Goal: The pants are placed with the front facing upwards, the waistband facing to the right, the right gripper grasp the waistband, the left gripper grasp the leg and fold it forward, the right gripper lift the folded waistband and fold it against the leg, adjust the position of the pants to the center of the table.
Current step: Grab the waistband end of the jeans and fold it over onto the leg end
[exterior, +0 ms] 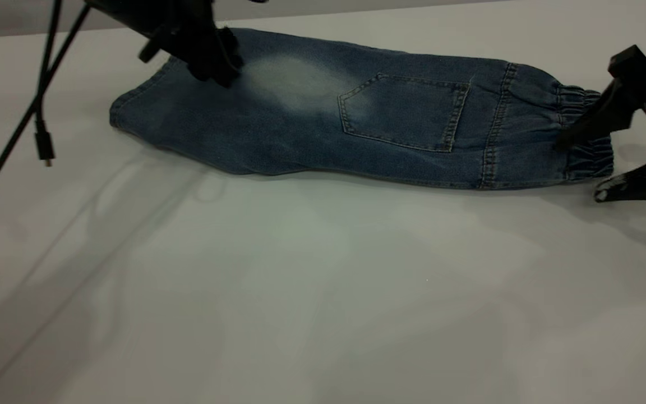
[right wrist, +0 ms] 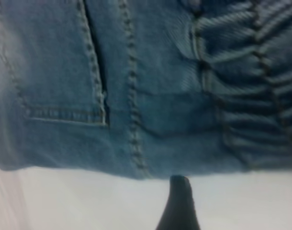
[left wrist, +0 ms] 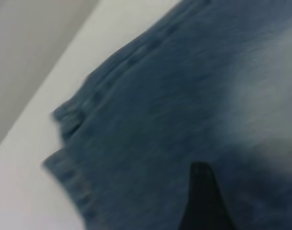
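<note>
Pants [exterior: 356, 123] folded lengthwise, flat on the counter [exterior: 323, 292] toward twelve o'clock, square pocket up. Waistband [exterior: 586, 134] at three o'clock, leg hem at nine. Right claw [exterior: 584, 165] spread wide, straddling the waistband's end. Left claw [exterior: 211, 62] down on the leg near eleven o'clock; spread of fingers impossible to tell.

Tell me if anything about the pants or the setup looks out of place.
Nothing is damaged or spilled. The pants lie folded lengthwise, back pocket up, slightly askew and toward the table's far edge rather than centred. A loose cable plug dangles near the left claw.
</note>
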